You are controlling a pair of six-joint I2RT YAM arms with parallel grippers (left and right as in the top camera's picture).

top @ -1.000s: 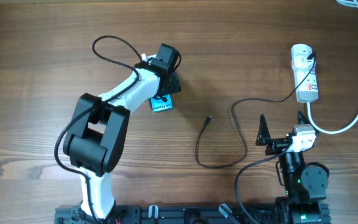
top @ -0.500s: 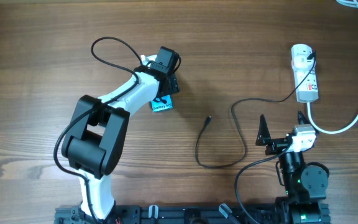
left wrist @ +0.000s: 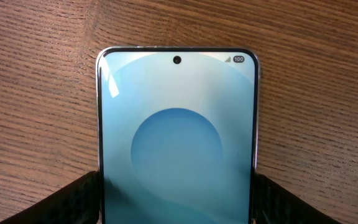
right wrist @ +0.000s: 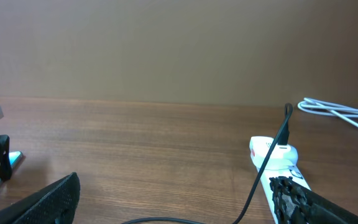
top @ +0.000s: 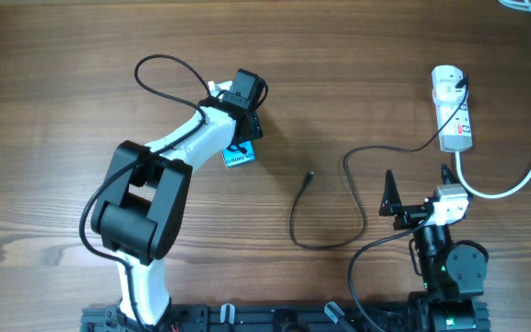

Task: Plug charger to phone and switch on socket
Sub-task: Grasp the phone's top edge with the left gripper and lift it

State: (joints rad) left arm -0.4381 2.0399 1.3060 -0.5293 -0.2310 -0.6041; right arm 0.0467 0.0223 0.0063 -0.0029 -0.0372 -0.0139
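Note:
The phone (top: 240, 155) lies flat on the wooden table, its teal-blue rectangular screen filling the left wrist view (left wrist: 176, 124). My left gripper (top: 250, 126) is over its far end, and its two fingers (left wrist: 176, 190) press against the phone's long edges. The charger is a thin black cable (top: 359, 218) with its plug tip (top: 310, 175) loose on the table. Its adapter end (top: 458, 85) sits in the white socket (top: 453, 111), which also shows in the right wrist view (right wrist: 277, 163). My right gripper (top: 419, 184) is open and empty (right wrist: 179, 186), over the right side of the table.
A thick white lead (top: 526, 175) runs from the socket round the right side and off the back right corner. The black cable loops on the table between the two arms. The left arm's body (top: 146, 198) stands at the front left.

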